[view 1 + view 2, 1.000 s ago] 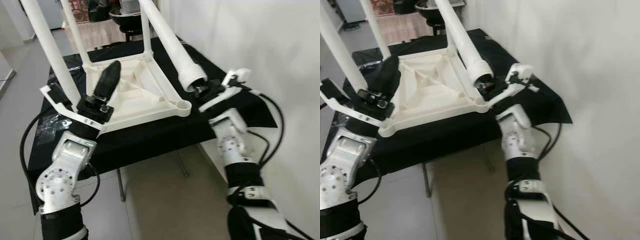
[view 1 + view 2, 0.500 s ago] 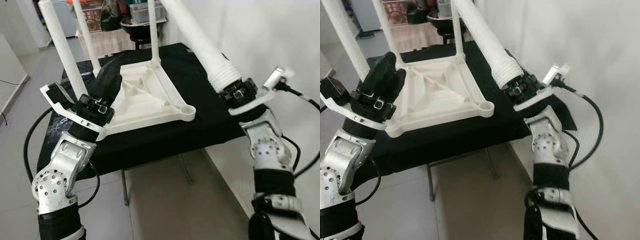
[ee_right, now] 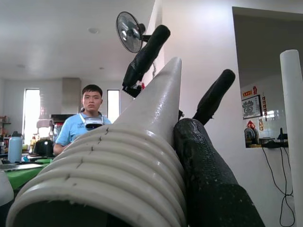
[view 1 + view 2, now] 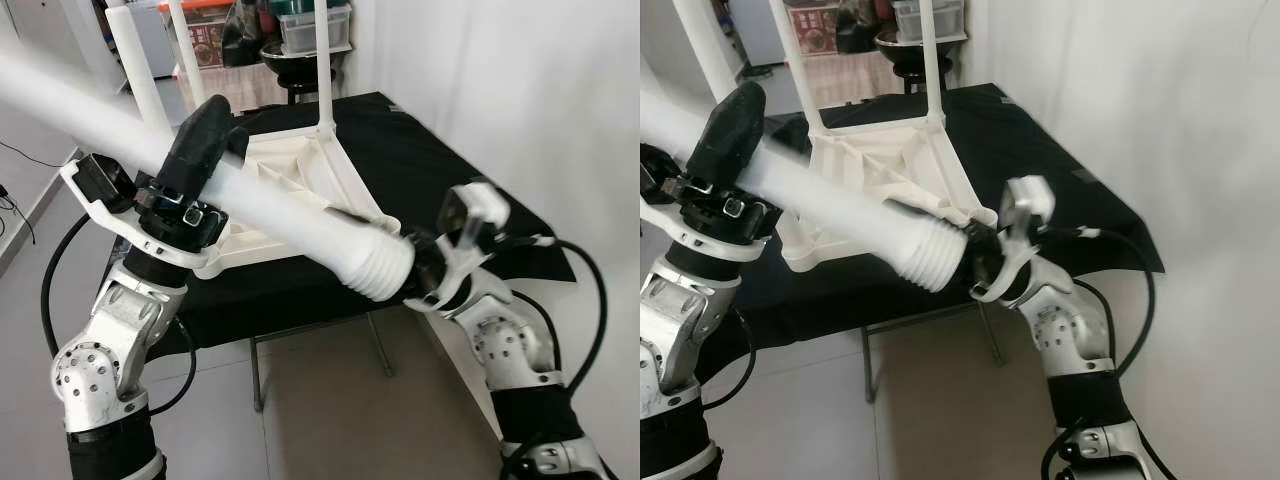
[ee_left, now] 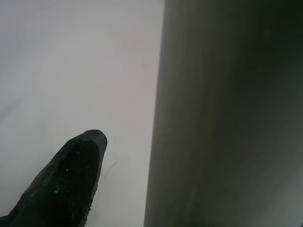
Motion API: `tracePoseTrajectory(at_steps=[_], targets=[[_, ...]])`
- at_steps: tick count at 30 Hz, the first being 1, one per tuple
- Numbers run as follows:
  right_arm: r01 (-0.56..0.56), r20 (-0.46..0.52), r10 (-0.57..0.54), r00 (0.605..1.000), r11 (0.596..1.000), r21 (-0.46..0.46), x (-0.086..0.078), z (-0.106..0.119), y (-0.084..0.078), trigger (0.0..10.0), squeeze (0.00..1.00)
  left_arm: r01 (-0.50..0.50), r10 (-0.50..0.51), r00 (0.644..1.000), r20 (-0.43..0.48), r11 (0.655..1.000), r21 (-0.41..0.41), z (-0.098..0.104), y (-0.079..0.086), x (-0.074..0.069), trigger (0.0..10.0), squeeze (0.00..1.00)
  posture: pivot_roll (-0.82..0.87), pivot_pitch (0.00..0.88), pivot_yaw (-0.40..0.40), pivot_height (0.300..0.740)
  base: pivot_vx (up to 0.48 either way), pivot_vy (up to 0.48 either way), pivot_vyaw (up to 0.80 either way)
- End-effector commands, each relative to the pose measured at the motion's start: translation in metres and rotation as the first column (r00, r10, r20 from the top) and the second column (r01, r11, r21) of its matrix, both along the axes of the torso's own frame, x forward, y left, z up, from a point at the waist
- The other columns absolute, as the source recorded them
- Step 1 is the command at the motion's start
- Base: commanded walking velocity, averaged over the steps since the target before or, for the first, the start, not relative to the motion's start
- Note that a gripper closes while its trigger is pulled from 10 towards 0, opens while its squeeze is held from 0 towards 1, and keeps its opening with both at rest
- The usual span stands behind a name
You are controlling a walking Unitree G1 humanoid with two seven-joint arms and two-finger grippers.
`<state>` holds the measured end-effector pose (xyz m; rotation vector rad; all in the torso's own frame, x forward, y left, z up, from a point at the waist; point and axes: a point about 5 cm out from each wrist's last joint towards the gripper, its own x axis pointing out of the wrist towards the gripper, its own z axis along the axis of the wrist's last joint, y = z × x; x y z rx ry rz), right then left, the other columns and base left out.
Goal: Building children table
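Note:
The white children's table (image 4: pixel 352 205) lies upside down on a black-covered table (image 4: pixel 440 160), with three legs (image 4: pixel 143 70) standing up from it. A loose white leg (image 4: pixel 290 215) slants across in front of it, ribbed end (image 4: pixel 382 268) toward my right. My right gripper (image 4: pixel 413 270) is shut on that ribbed end, one finger (image 3: pixel 208 184) pressed against the ribs. My left gripper (image 4: pixel 205 150) is raised at the leg's middle. Its fingers (image 3: pixel 144 56) stand apart on either side of the shaft, a gap beside one finger (image 5: pixel 71 179).
A white wall runs close along the right. Bare floor (image 4: pixel 330 400) lies below the table's front edge. Storage bins (image 4: pixel 315 25) and furniture stand behind the table. A person (image 3: pixel 90 118) in a blue shirt faces this way, and a wall fan (image 3: pixel 129 30) hangs above.
The loose leg has swung down from upright at the right to lying across the front toward my left. My left gripper has risen a little and opened around the shaft.

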<state>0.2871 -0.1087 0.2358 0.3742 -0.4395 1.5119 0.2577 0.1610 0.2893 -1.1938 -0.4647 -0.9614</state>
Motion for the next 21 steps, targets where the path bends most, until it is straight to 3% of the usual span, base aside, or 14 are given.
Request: tracePoseTrajectory(at_steps=[1, 2, 3, 4, 9, 12, 19, 20, 21], targets=[[-0.046, -0.002, 0.046, 0.999, 0.998, -0.044, -0.003, -0.004, 0.006, 10.0, 0.0, 0.01, -0.01, 1.0, 0.015, 1.0, 0.002, 0.003, 0.001, -0.002, 10.0, 0.26, -0.07, 0.0, 0.062, 0.74, 0.0, 0.0, 0.0], [-0.045, -0.009, 0.045, 0.999, 0.998, -0.047, -0.003, -0.004, 0.006, 10.0, 0.0, 0.012, -0.012, 1.0, 0.017, 1.0, 0.001, 0.004, 0.001, -0.003, 10.0, 0.0, -0.07, 0.0, 0.06, 0.74, 0.0, 0.0, 0.0], [-0.045, -0.009, 0.045, 0.999, 0.998, -0.047, -0.003, -0.004, 0.006, 10.0, 0.0, 0.012, -0.012, 1.0, 0.017, 1.0, 0.001, 0.004, 0.001, -0.003, 10.0, 0.0, -0.07, 0.0, 0.06, 0.74, 0.0, 0.0, 0.0], [-0.027, -0.013, 0.026, 1.0, 0.998, -0.055, -0.001, -0.005, 0.005, 10.0, 0.0, 0.014, -0.014, 1.0, 0.025, 1.0, -0.003, 0.004, 0.002, -0.004, 0.0, 0.0, -0.07, 0.0, 0.06, 0.74, 0.0, 0.0, 0.0], [0.034, -0.021, -0.036, 0.999, 0.997, -0.074, 0.007, -0.008, -0.001, 10.0, 0.0, 0.034, -0.033, 0.998, 0.057, 0.999, -0.017, 0.007, 0.003, -0.009, 0.0, 0.0, -0.07, 0.0, 0.056, 0.74, 0.0, 0.0, 0.0], [0.116, -0.041, -0.121, 0.992, 0.988, -0.101, 0.017, -0.015, -0.012, 10.0, 0.0, 0.045, -0.042, 0.996, 0.082, 0.998, -0.036, 0.011, 0.006, -0.015, 0.0, 0.0, -0.07, 0.0, 0.056, 0.74, 0.0, 0.0, 0.0], [0.168, -0.037, -0.173, 0.984, 0.98, -0.111, 0.021, -0.016, -0.016, 10.0, 0.0, 0.057, -0.052, 0.992, 0.117, 0.997, -0.045, 0.015, 0.008, -0.02, 0.0, 0.0, -0.07, 0.0, 0.057, 0.74, 0.0, 0.0, 0.0], [0.213, -0.069, -0.223, 0.972, 0.969, -0.127, 0.026, -0.018, -0.016, 10.0, 0.0, 0.054, -0.048, 0.99, 0.132, 0.997, -0.048, 0.018, 0.011, -0.022, 0.0, 0.0, -0.07, 0.0, 0.057, 0.74, 0.0, 0.0, 0.0], [0.245, -0.08, -0.257, 0.963, 0.961, -0.129, 0.029, -0.017, -0.017, 10.0, 1.0, 0.046, -0.039, 0.989, 0.143, 0.998, -0.05, 0.021, 0.013, -0.023, 0.0, 0.0, -0.07, 0.0, 0.058, 0.74, 0.0, 0.0, 0.0]])
